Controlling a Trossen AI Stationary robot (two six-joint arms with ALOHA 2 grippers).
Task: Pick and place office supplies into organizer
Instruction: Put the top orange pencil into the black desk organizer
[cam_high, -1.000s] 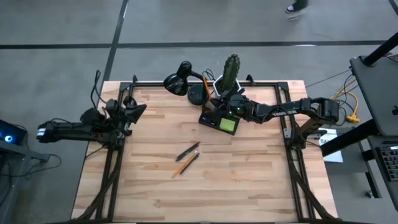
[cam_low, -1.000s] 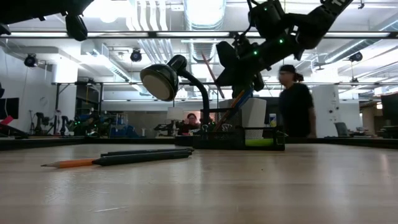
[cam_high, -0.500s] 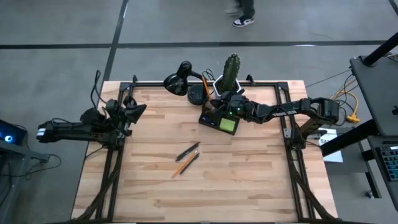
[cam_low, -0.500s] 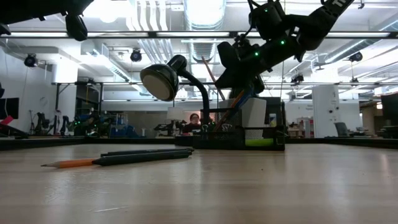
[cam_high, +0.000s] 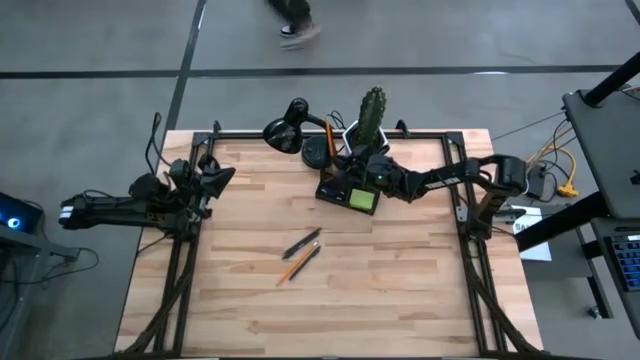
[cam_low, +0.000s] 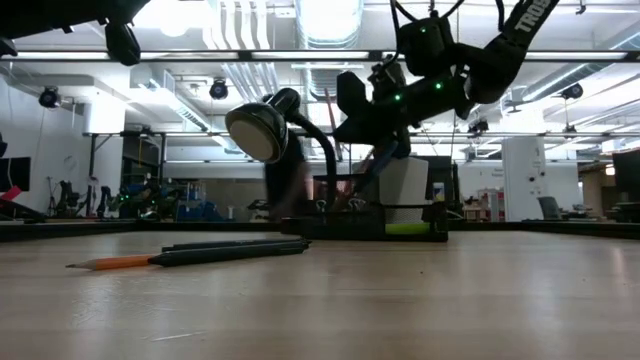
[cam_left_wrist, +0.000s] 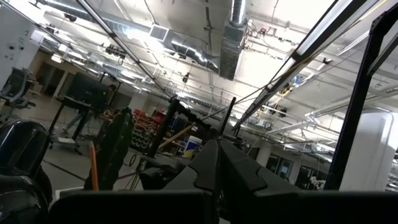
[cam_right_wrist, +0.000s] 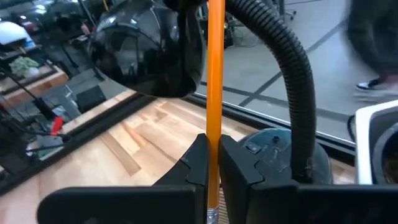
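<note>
Left end effector (cam_high: 218, 176) parked at the desk's (cam_high: 400, 280) left edge, well apart from the supplies; fingers (cam_left_wrist: 217, 168) pressed together on nothing. Mid-desk: two dark pens (cam_high: 301, 242) and one orange pencil (cam_high: 298, 263) lying side by side, close together. Toward the far edge: black lamp (cam_high: 285, 131), cactus in white pot (cam_high: 371, 112). Organizer (cam_high: 350, 189) sits just in front of them, lime-green sticky-note pad (cam_high: 363, 199) in its near compartment. Right end effector (cam_high: 352, 160) hangs over the organizer's far side, clenched on an upright orange pencil (cam_right_wrist: 215, 81), close by the lamp's base. A blurred person (cam_high: 293, 20) crosses the floor beyond the desk.
</note>
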